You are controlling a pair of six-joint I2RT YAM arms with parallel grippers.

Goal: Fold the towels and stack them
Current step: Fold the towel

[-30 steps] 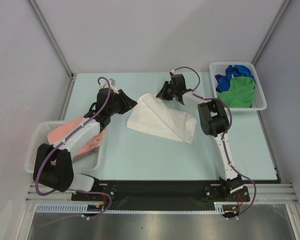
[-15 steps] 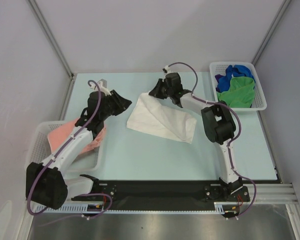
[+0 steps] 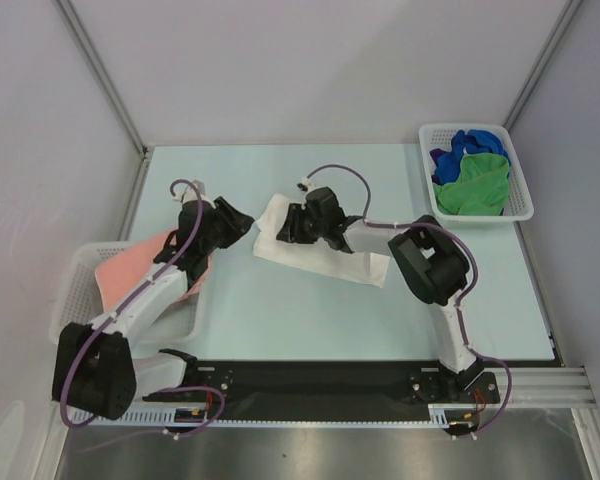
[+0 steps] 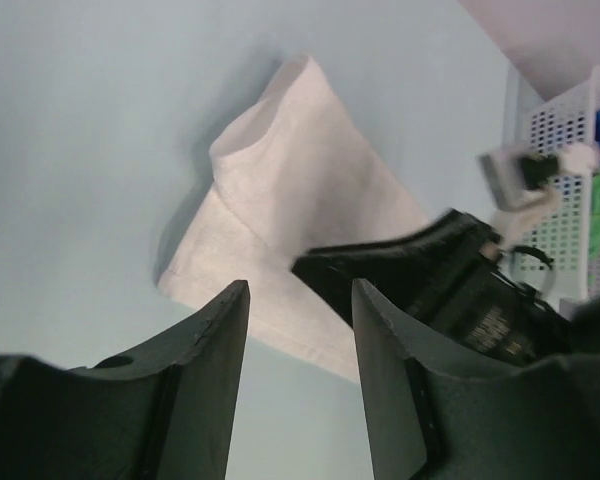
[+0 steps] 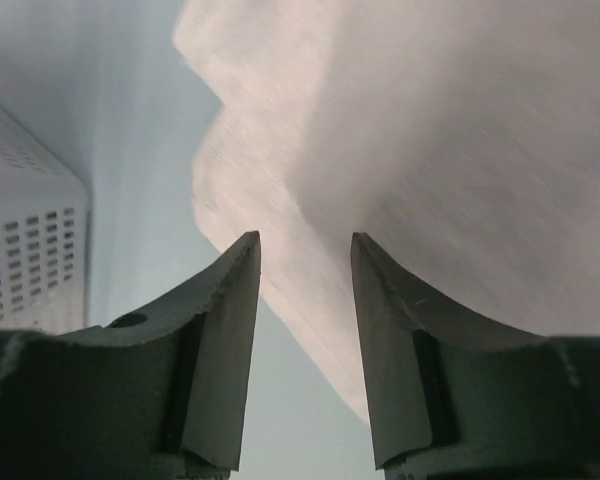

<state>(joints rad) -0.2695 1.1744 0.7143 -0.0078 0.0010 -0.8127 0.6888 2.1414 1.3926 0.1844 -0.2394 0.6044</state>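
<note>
White towel (image 3: 358,266) lies at the middle of the table (image 3: 280,320), slanting from 10 o'clock down to 4 o'clock. It looks folded over at least once. The right jaws stand parted and empty directly over its 10 o'clock part, with cloth filling the view beneath them; whether the tips touch it I cannot tell. The left jaws are also parted with nothing between them, off the cloth just beside its 9 o'clock edge and aimed at it. From there the 10 o'clock end shows a puffed, loose loop, so the layers are probably not flat. The next fold will likely go best if that bulge is pressed down first. Each arm should then pinch one corner of the same short edge, catching every layer. Both corners should be lifted level and laid edge on edge, so the slant is not folded in. Farther out, the salmon towel (image 3: 130,268) sits in the left basket (image 3: 65,300) at 8 o'clock, apparently the stacking place. The green towel (image 3: 475,182) and blue towel (image 3: 478,140) lie bunched in the right basket (image 3: 523,185) at 2 o'clock, not yet folded.
</note>
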